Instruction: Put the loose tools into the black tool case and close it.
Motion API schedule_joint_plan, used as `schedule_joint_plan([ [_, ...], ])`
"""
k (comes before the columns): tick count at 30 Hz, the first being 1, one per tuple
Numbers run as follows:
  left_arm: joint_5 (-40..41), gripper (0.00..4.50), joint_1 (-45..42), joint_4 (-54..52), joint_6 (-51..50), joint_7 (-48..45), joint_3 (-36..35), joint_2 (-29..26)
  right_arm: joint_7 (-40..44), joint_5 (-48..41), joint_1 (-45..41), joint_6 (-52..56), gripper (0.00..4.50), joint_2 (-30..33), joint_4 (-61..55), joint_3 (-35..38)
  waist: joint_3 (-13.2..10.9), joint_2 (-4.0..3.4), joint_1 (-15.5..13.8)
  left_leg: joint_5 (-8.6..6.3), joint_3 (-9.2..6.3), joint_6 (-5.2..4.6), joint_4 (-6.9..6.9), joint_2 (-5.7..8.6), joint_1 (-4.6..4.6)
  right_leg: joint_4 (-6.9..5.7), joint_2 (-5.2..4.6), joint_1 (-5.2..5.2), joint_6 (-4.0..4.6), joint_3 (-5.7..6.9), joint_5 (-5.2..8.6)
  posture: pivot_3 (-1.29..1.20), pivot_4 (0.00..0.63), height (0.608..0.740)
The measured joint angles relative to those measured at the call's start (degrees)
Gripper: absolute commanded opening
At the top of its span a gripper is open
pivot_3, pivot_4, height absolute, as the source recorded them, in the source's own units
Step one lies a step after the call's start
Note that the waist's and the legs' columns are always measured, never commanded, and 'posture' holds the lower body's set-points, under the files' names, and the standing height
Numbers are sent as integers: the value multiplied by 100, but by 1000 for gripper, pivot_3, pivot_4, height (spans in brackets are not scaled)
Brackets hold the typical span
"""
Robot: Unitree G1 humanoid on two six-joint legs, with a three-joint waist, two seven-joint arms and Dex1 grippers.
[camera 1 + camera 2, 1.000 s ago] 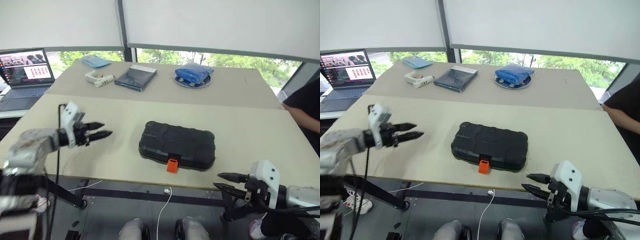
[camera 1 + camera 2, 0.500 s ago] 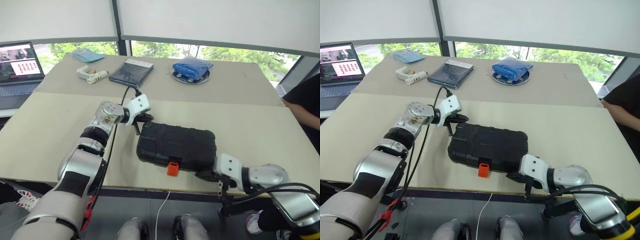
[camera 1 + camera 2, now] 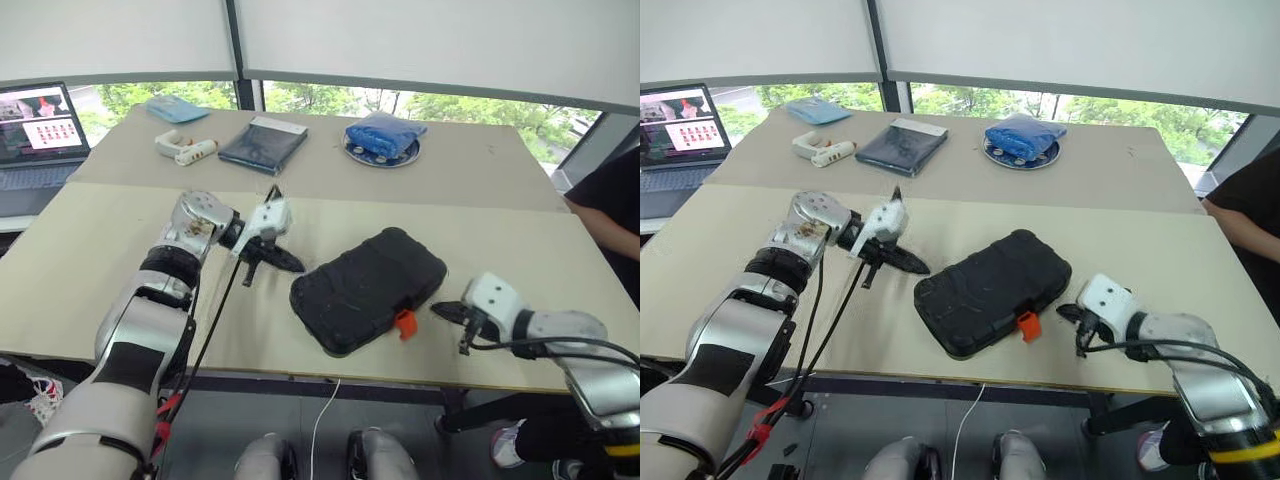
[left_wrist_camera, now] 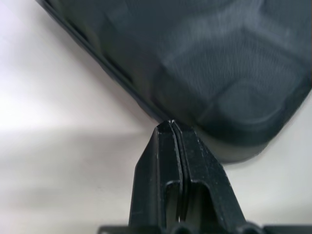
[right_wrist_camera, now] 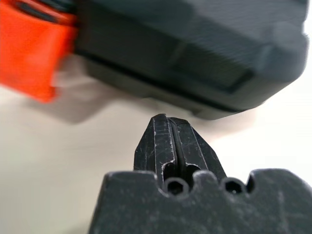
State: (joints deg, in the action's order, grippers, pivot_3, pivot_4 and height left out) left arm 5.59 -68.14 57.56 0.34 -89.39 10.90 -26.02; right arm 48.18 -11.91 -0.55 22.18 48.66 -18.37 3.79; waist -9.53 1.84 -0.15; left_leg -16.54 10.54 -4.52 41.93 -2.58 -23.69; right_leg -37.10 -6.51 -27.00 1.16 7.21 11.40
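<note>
Two closed pincers flanking black tool case [image 3: 368, 287], laptop [image 3: 38, 135] far left

arms: silver-grey segmented shells, black joints | left arm [image 3: 150, 310]: black cable along it, red clip low | wrists: white blocks | left gripper [image 4: 171, 127], right gripper [image 5: 168, 119]: black tapered fingers pressed together, round holes at base
</note>
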Motion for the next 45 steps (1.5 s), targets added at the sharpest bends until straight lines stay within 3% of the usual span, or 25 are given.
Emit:
schedule_joint_plan([
  [3, 211, 69, 25, -675, -562, 173, -187, 272, 13, -100, 292, 205, 0, -8, -404, 33, 0, 0, -9, -4, -2, -8, 16, 2, 7, 1, -2, 12, -26, -6, 2, 0, 150, 718],
  [8, -93, 69, 704, -1363, -422, 719, 199, 801, -105, -173, 295, 457, 0, -232, -722, -159, 0, -1, 37, -15, -14, -18, 13, -3, 58, 4, -2, 60, -28, -13, 0, 0, 150, 718],
  [13, -652, 69, 1063, -1869, 675, 942, 756, 740, -308, -18, -38, 642, 0, -485, -669, -600, 10, -18, 75, -13, -22, -14, 13, -7, 60, 3, -4, 63, -15, -14, -5, 0, 150, 718],
  [19, -765, 69, 1195, -2050, 1028, 999, 838, 687, -487, 81, -371, 677, 0, -769, -460, -895, 19, -30, 68, -14, -22, -17, 13, -6, 62, 4, -4, 67, -14, -10, -4, 0, 150, 718],
  [24, -820, 69, 1229, -2068, 1294, 1040, 861, 672, -604, 174, -417, 705, 0, -992, -334, -1032, 20, -33, 68, -13, -22, -17, 13, -6, 62, 4, -3, 67, -15, -7, -4, 0, 150, 718],
  [34, -1753, 69, 846, -1395, 3821, 1778, 1479, 589, -583, 158, -274, 824, 0, -859, -644, -848, 60, -56, 11, -39, -23, -58, 12, -5, 85, 8, -13, 88, -16, -9, -8, 0, 150, 718],
  [43, -1928, 69, 741, -899, 4256, 1992, 1529, 642, -593, -83, -286, 1162, 0, -879, -1009, -494, 159, -65, 24, -46, -25, -78, 13, -7, 88, 9, -10, 87, -8, -14, -14, 0, 150, 718],
  [44, -1941, 0, 732, -867, 4279, 1999, 1537, 668, -603, -134, -261, 1219, 587, -876, -1103, -427, 171, -64, 18, -46, -25, -80, 13, -7, 88, 9, -11, 88, -7, -13, -14, 0, 150, 718],
  [45, -1953, 0, 706, -822, 4293, 2017, 1551, 718, -600, -257, -165, 1295, 880, -874, -1235, -296, 177, -66, 9, -47, -26, -82, 12, -7, 87, 10, -11, 87, -7, -13, -13, 0, 150, 718],
])
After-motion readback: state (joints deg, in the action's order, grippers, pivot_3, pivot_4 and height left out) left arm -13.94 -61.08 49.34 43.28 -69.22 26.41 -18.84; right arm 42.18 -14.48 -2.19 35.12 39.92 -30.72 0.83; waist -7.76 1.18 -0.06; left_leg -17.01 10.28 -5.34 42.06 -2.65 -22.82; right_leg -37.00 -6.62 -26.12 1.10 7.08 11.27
